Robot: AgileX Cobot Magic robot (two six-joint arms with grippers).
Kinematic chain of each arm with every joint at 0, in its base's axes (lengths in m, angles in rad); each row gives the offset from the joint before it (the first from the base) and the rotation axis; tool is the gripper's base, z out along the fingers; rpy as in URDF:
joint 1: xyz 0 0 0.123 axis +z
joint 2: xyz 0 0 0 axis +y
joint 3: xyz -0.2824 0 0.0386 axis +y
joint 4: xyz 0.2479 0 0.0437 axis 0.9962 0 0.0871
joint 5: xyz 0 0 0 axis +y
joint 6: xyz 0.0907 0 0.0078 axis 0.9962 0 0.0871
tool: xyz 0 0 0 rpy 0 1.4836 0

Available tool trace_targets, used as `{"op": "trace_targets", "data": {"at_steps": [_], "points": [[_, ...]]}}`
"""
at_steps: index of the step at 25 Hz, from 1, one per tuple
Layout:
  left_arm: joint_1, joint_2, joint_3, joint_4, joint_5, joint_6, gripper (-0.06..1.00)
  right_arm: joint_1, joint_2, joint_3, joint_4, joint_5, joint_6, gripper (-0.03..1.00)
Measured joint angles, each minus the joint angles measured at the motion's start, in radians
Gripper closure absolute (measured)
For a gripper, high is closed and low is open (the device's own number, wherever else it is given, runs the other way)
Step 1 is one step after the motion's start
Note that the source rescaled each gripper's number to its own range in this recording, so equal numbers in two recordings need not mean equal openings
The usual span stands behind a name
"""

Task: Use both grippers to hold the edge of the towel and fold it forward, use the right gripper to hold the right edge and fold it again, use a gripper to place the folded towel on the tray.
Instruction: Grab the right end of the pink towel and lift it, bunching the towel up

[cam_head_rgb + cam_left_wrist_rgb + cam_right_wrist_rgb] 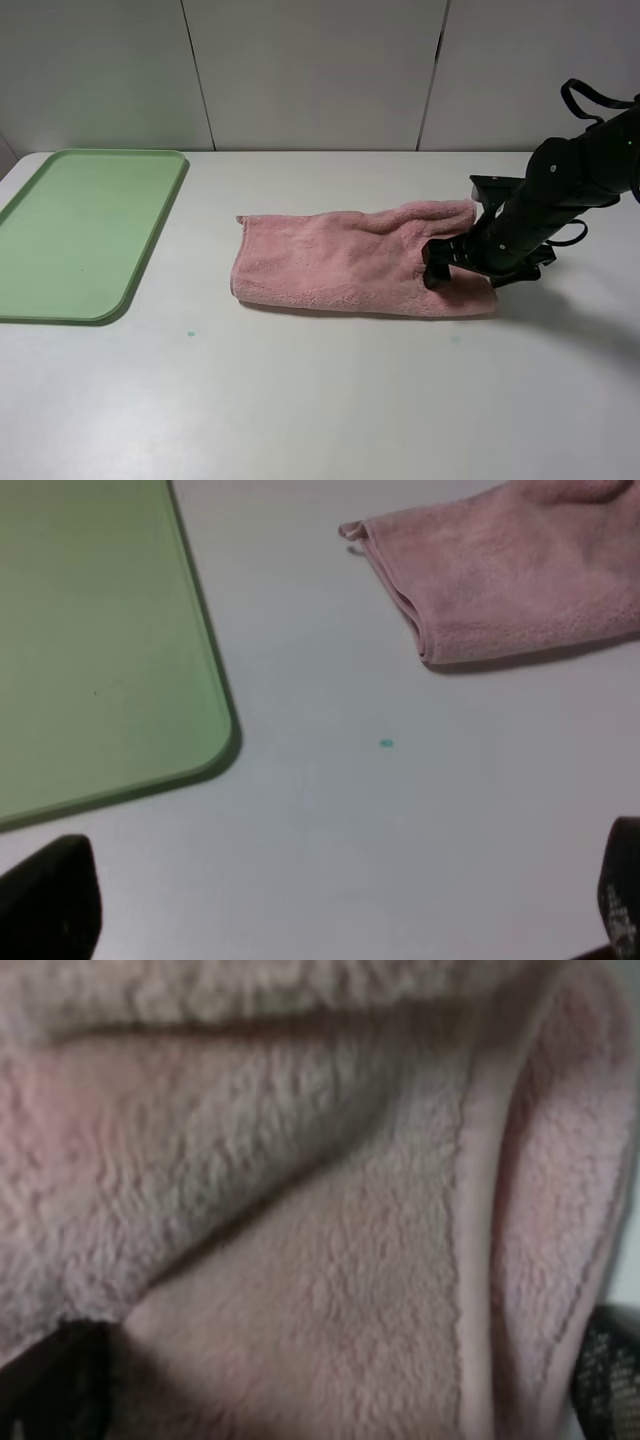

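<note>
The black-jawed right gripper [452,264] sits low over the right end of a pink fluffy terry-cloth towel [340,265]. Its jaws stand wide apart. In its wrist view a dark finger [50,1380] shows at each side of the picture, with the towel's thin stitched pink hem [478,1260] running between them. The jaws frame the cloth but do not pinch it.

The left gripper [330,910] is out of sight in the high view. Its own camera shows its fingers [50,900] spread apart, holding nothing, above bare table between the towel and the tray.

The towel lies in the middle of the white table [320,420], a little toward the right edge. It is a long band with doubled layers showing at its left end, so the first fold looks done. The light green flat rectangular plastic tray [80,230], with rounded corners and a low rim, lies along the table's left edge toward the far left corner. It is well apart from the towel and has nothing on it.

The step in hand appears to be the second fold. The next move calls for the right jaws to close on the right edge, taking both layers, and then to lift and carry that edge across toward the left end.

There are two grippers, one towel and one tray. One tiny teal speck [190,333] marks the table near the tray's near corner.
</note>
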Motion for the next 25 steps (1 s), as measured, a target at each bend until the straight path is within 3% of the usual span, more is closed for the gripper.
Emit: {"op": "trace_targets", "data": {"at_steps": [10, 12, 16, 19, 25], "points": [[0.0, 0.0, 0.0, 0.0, 0.0, 0.0, -0.06, 0.0, 0.012, -0.005, -0.001, 0.001, -0.001, 0.0], [0.0, 0.0, 0.0, 0.0, 0.0, 0.0, -0.06, 0.0, 0.013, -0.007, -0.002, 0.001, -0.002, 0.16], [0.0, 0.0, 0.0, 0.0, 0.0, 0.0, -0.06, 0.0, 0.02, -0.008, 0.012, 0.008, -0.001, 0.61], [0.0, 0.0, 0.0, 0.0, 0.0, 0.0, -0.06, 0.005, 0.022, -0.008, 0.032, 0.008, 0.001, 0.87], [0.0, 0.0, 0.0, 0.0, 0.0, 0.0, -0.06, 0.008, 0.022, -0.008, 0.036, 0.008, 0.001, 0.88]]}}
